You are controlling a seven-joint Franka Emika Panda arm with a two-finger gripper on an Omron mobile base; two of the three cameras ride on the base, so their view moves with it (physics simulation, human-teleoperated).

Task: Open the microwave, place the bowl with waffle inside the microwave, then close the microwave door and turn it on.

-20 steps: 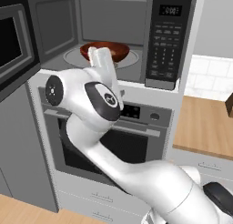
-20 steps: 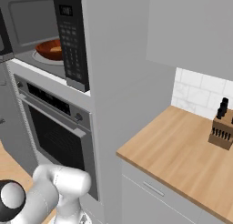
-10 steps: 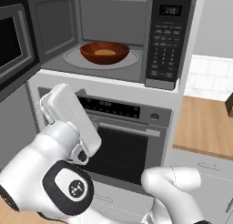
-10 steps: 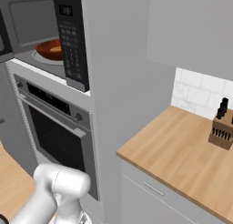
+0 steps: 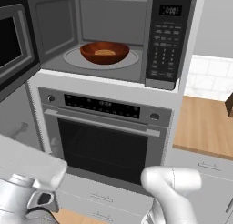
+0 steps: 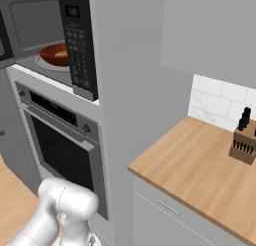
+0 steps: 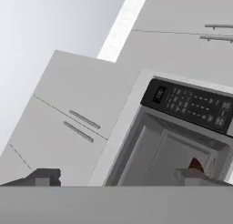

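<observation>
The bowl (image 5: 104,53) with the waffle (image 5: 105,52) sits inside the microwave (image 5: 109,36), so the wide-open, empty gripper (image 7: 120,177) must next close the microwave door (image 5: 13,45) at nine o'clock.

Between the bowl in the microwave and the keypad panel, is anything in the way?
No. In the left base view, only bare turntable and cavity floor lie between the bowl and the keypad panel.

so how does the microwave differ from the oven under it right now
The microwave stands open, its grey cavity showing; the oven is shut. The microwave holds the bowl; nothing shows behind the oven's dark glass. The microwave's controls sit in a side panel, the oven's along its top. Both are built into one column.
</observation>
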